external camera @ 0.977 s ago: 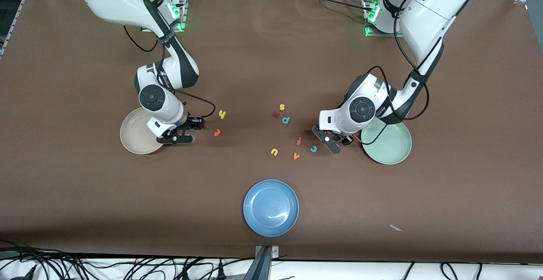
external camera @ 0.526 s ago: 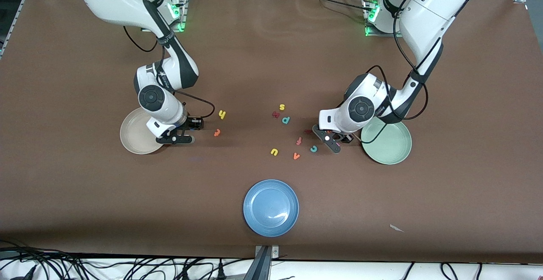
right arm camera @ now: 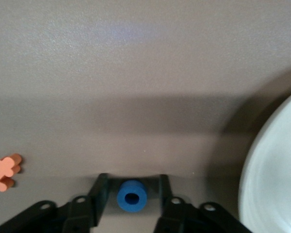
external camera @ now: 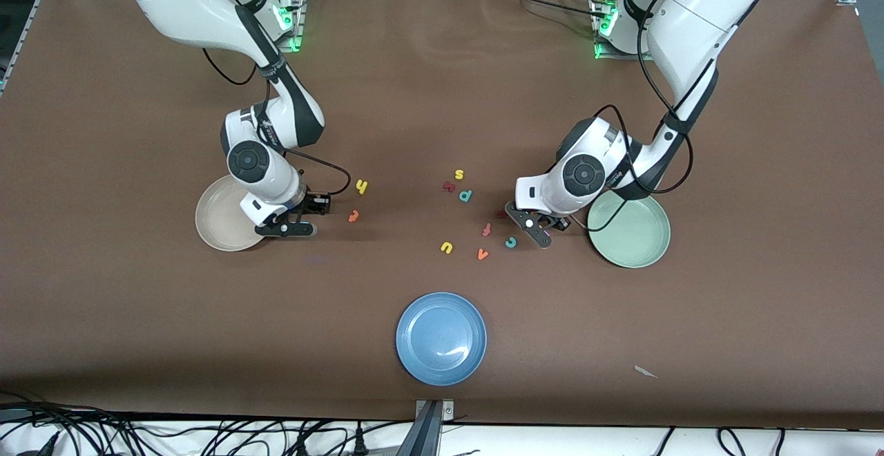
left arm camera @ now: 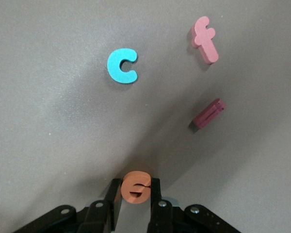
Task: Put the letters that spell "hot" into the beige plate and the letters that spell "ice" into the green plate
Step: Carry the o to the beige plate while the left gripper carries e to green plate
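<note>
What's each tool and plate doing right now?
Left tool: shut on the orange e.
Right tool: open, fingers either side of the blue o.
Beige plate: empty.
Green plate: empty.
Blue plate: empty.

One beige plate (external camera: pixel 210 217), one green plate (external camera: pixel 639 238), one blue plate (external camera: pixel 440 338), twelve small foam letters (external camera: pixel 447 247).

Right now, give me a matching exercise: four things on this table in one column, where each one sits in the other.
1 orange e
2 blue o
3 teal c
4 blue plate

A beside the pink f
B inside the open right pincer
C nearest the front camera
D gripped by the left pincer

Pairs: 1-D, 2-B, 3-A, 4-C
</note>
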